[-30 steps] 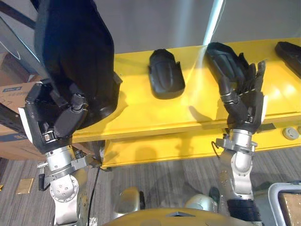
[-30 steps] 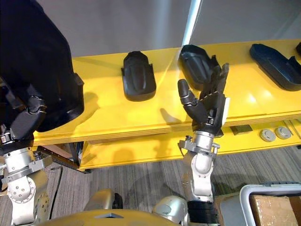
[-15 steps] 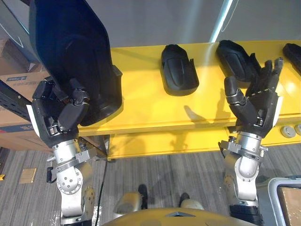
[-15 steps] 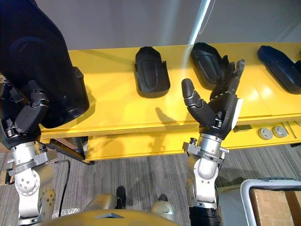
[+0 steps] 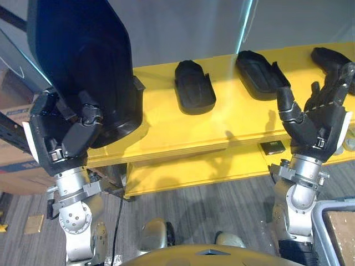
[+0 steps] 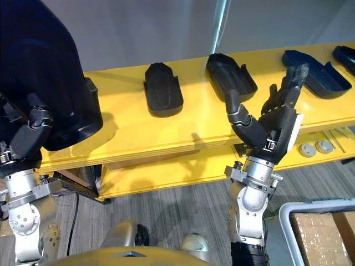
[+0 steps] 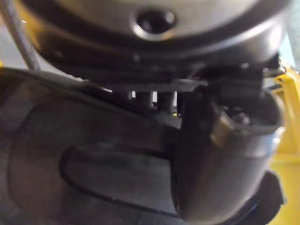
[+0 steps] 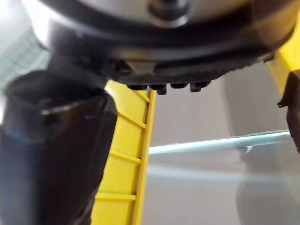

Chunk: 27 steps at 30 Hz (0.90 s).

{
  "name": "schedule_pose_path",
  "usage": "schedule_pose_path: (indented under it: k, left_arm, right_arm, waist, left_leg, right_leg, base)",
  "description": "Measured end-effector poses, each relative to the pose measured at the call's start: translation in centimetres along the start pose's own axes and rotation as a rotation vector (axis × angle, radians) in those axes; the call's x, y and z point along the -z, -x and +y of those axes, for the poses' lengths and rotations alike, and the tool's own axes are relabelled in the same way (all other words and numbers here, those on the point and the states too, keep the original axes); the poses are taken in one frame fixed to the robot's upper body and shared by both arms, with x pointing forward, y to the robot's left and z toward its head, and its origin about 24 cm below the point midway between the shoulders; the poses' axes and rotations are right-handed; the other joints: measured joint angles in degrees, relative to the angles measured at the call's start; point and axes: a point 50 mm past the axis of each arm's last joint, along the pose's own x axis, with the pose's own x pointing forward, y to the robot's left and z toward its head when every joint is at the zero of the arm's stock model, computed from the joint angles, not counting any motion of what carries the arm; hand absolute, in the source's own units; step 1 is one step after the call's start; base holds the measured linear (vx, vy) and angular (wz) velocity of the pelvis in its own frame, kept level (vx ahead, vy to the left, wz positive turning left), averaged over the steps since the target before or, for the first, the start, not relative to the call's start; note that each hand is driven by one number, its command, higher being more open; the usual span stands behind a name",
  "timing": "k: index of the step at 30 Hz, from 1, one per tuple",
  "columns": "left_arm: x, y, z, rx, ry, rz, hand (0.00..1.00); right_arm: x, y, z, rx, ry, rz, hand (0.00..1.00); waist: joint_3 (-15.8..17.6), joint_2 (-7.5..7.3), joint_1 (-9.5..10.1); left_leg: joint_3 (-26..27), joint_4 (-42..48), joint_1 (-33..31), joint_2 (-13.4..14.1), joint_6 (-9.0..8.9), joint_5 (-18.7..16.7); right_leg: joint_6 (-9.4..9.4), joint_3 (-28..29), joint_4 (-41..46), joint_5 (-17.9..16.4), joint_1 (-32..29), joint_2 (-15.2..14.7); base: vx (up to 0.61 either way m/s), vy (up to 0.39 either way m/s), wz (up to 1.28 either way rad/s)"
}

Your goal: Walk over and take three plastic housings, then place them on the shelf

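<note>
A big black plastic housing (image 5: 83,61) is held upright at the left, its lower end clear of the yellow shelf (image 5: 166,133). My left hand (image 5: 61,141) is shut on that lower end; the left wrist view has the thumb (image 7: 225,154) pressed on the dark housing (image 7: 93,164). Four smaller black housings (image 5: 194,88), (image 5: 260,75), (image 5: 333,58) lie in a row on the shelf top. My right hand (image 5: 319,124) is raised in front of the shelf's edge, open and holding nothing, to the right of the second small housing from the left.
A lower yellow shelf level carries a small dark block (image 5: 273,147) and round discs (image 6: 313,148). A grey bin with a cardboard box (image 6: 319,233) sits at the lower right. Another cardboard box (image 5: 11,160) is at the left. A grey wall backs the shelf.
The camera has shifted. My open right hand has moved right along the shelf, from in front of the second small housing from the left to past it. The left hand still holds the big housing.
</note>
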Motion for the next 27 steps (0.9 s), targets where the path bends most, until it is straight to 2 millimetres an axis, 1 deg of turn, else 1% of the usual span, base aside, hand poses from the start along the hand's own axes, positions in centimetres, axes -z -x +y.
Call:
schedule_pose_path:
  k: [1, 2, 3, 4, 5, 6, 7, 9, 10, 11, 12, 13, 14, 15, 16, 17, 20, 22, 25, 26, 27]
  left_arm:
    - [0.0, 0.0, -0.1, 0.011, -0.003, 0.000, 0.00]
    - [0.0, 0.0, -0.1, 0.016, -0.004, -0.001, 0.00]
    - [0.0, -0.1, -0.3, 0.032, -0.019, -0.003, 0.00]
    - [0.0, -0.1, -0.4, 0.052, -0.029, -0.003, 0.00]
    - [0.0, -0.2, -0.5, 0.071, -0.036, -0.001, 0.00]
    - [0.4, -0.2, -0.3, 0.097, -0.058, 0.036, 0.00]
    - [0.7, -0.3, -0.1, 0.099, -0.065, 0.059, 0.00]
    - [0.9, -0.3, 0.1, 0.095, -0.071, 0.077, 0.00]
    - [1.0, -0.2, 0.0, 0.098, -0.072, 0.084, 0.00]
    - [1.1, -0.2, -0.1, 0.106, -0.071, 0.090, 0.00]
    - [1.1, -0.2, -0.1, 0.112, -0.070, 0.096, 0.00]
    - [1.3, -0.2, -0.2, 0.126, -0.064, 0.113, 0.00]
    - [1.5, -0.1, -0.5, 0.144, -0.052, 0.134, 0.00]
    - [1.8, -0.1, -0.7, 0.150, -0.030, 0.155, 0.00]
    - [1.9, 0.0, -0.9, 0.156, -0.017, 0.168, 0.00]
    - [2.2, 0.0, -1.2, 0.165, 0.015, 0.198, 0.00]
    - [2.9, 0.1, -1.5, 0.157, 0.128, 0.273, 0.00]
    - [4.2, -0.1, -1.8, 0.128, 0.243, 0.348, 0.00]
    - [5.6, -1.0, -1.8, 0.068, 0.237, 0.386, 0.00]
    - [6.0, -1.5, -1.5, 0.027, 0.188, 0.389, 0.00]
    - [6.1, -1.9, -1.2, 0.005, 0.151, 0.384, 0.00]
  right_arm:
    - [-0.1, -0.2, -0.2, -0.004, 0.007, -0.009, 1.00]
    - [-0.2, -0.2, -0.3, -0.006, 0.004, -0.013, 1.00]
    - [-0.4, -0.4, -0.5, -0.006, -0.002, -0.021, 1.00]
    - [-0.6, -0.5, -0.6, 0.000, 0.002, -0.028, 1.00]
    - [-0.5, -0.5, -0.6, 0.009, 0.006, -0.028, 1.00]
    - [-0.4, -0.3, -0.3, 0.005, -0.006, -0.019, 1.00]
    - [-0.5, -0.3, 0.1, -0.016, -0.017, -0.016, 1.00]
    - [-0.7, -0.3, 0.4, -0.024, -0.027, -0.023, 1.00]
    - [-0.9, -0.3, 0.4, -0.026, -0.028, -0.032, 1.00]
    - [-1.2, -0.4, 0.4, -0.025, -0.030, -0.045, 1.00]
    - [-1.3, -0.5, 0.4, -0.024, -0.031, -0.049, 1.00]
    - [-1.3, -0.5, 0.3, -0.019, -0.020, -0.048, 1.00]
    - [-1.2, -0.5, 0.2, -0.011, -0.005, -0.038, 1.00]
    - [-1.1, -0.5, 0.2, -0.004, -0.001, -0.023, 1.00]
    - [-1.0, -0.4, 0.1, -0.001, 0.002, -0.013, 1.00]
    - [-0.7, -0.4, 0.0, 0.001, 0.008, 0.006, 1.00]
    - [-0.2, -0.2, 0.1, 0.012, 0.067, 0.041, 1.00]
    - [0.5, 0.5, -0.2, 0.010, 0.165, 0.086, 1.00]
    - [0.8, 1.5, -0.6, -0.025, 0.239, 0.131, 1.00]
    - [1.4, 2.3, -1.0, -0.037, 0.261, 0.185, 1.00]
    - [1.9, 2.8, -1.3, -0.038, 0.273, 0.220, 1.00]
  waist:
    - [-0.43, 0.69, -0.07]
    - [-0.66, 1.05, -0.07]
    - [-1.15, 1.63, -0.26]
    - [-1.29, 1.32, -1.06]
    - [-1.28, 0.18, -1.43]
    - [-2.03, -1.85, -1.33]
    - [-2.49, -2.64, -1.07]
    - [-2.93, -3.35, -1.26]
    - [-3.09, -3.46, -1.33]
    - [-3.20, -3.33, -1.42]
    - [-3.30, -3.15, -1.49]
    - [-3.64, -2.61, -1.74]
    - [-3.84, -2.08, -1.75]
    - [-3.98, -1.69, -1.81]
    - [-4.15, -1.44, -1.91]
    - [-4.25, -1.27, -2.10]
    - [-4.27, -1.29, -3.04]
    - [-4.25, -1.32, -3.06]
    - [-4.25, -1.33, -3.71]
    - [-4.24, -1.38, -4.82]
    - [-4.31, -1.50, -5.09]
  left_leg:
    - [-1.35, -3.77, 1.97, 1.41, -0.41, 1.44]
    - [-1.75, -6.10, 3.04, 1.86, -0.99, 2.19]
    - [-1.01, -10.10, 5.25, 0.57, -2.27, 1.78]
    - [-0.29, -13.18, 6.37, -0.53, -2.84, 1.40]
    - [0.12, -15.45, 7.06, -2.27, -2.38, 1.96]
    - [0.80, -16.63, 7.07, -4.24, -1.53, 2.61]
    - [1.01, -16.75, 7.00, -4.39, -1.51, 2.61]
    - [0.30, -17.11, 6.93, -4.26, -1.57, 2.75]
    - [-0.09, -17.68, 6.84, -4.13, -1.75, 3.00]
    - [-0.25, -18.75, 6.69, -4.12, -2.33, 3.34]
    - [-0.25, -19.27, 6.55, -3.94, -2.45, 3.68]
    - [-0.25, -20.05, 6.01, -3.48, -2.22, 4.11]
    - [-0.15, -20.60, 5.62, -3.04, -2.90, 4.89]
    - [-0.19, -20.70, 5.28, -2.74, -3.00, 5.20]
    - [-0.18, -20.69, 5.03, -2.38, -2.90, 5.51]
    - [-0.09, -20.89, 5.04, -2.08, -3.22, 5.77]
    - [0.38, -22.38, 5.65, -1.76, -3.42, 6.71]
    - [1.82, -23.78, 7.11, -1.28, -3.54, 7.03]
    - [3.00, -24.65, 7.12, -1.14, -3.61, 7.20]
    - [3.42, -25.22, 7.12, -1.14, -3.61, 7.40]
    - [3.93, -25.58, 7.21, -1.16, -3.61, 7.53]
  right_leg:
    - [0.31, 1.23, 0.39, 0.12, -0.73, -0.45]
    - [0.71, 1.72, 0.45, 0.21, -1.07, -0.83]
    - [2.09, 2.80, 0.22, 0.69, -1.64, -2.11]
    - [2.97, 2.85, -0.58, 1.20, -1.66, -2.88]
    - [3.90, 3.02, -1.50, 1.85, -1.71, -4.38]
    - [4.73, 3.02, -4.28, 3.82, -1.09, -6.17]
    - [4.68, 2.35, -5.14, 4.63, -0.59, -6.26]
    - [4.93, 1.14, -5.60, 4.77, 0.09, -6.05]
    - [4.96, 0.53, -5.60, 4.75, 0.13, -5.88]
    - [4.66, -0.11, -5.66, 4.56, -0.08, -5.57]
    - [4.29, -0.43, -5.67, 4.34, -0.30, -5.43]
    - [4.23, -0.80, -5.75, 4.31, -0.83, -5.00]
    - [4.38, -0.96, -5.77, 4.46, -1.51, -4.65]
    - [4.54, -1.23, -5.79, 4.95, -1.73, -4.39]
    - [4.53, -1.27, -5.85, 5.11, -1.88, -4.15]
    - [4.42, -1.25, -6.13, 5.33, -1.92, -3.78]
    - [4.26, -0.86, -6.76, 5.78, -2.21, -3.32]
    - [4.24, 0.42, -6.79, 5.89, -2.37, -3.15]
    - [4.16, 1.59, -6.81, 6.10, -3.32, -2.93]
    - [4.08, 1.92, -6.92, 6.27, -3.78, -2.82]
    - [4.00, 2.35, -6.91, 6.36, -4.19, -2.71]
  base:
    - [0.01, 0.163, -0.40]
    - [0.01, 0.273, -0.49]
    - [0.00, 0.290, -0.22]
    - [-0.01, 0.288, -0.07]
    - [-0.05, 0.312, 0.10]
    - [-0.06, 0.256, 0.05]
    - [-0.06, 0.203, 0.03]
    - [-0.03, 0.008, 0.16]
    - [-0.06, -0.048, 0.25]
    - [-0.04, -0.039, 0.19]
    - [-0.05, -0.056, 0.20]
    - [-0.02, -0.068, 0.14]
    - [-0.02, -0.078, 0.15]
    - [0.00, -0.059, 0.09]
    - [0.02, -0.033, 0.05]
    - [0.04, -0.041, 0.00]
    - [0.03, -0.024, -0.08]
    - [0.02, -0.018, -0.27]
    - [-0.03, -0.009, -0.20]
    - [-0.02, 0.000, -0.16]
    - [-0.03, 0.008, -0.26]
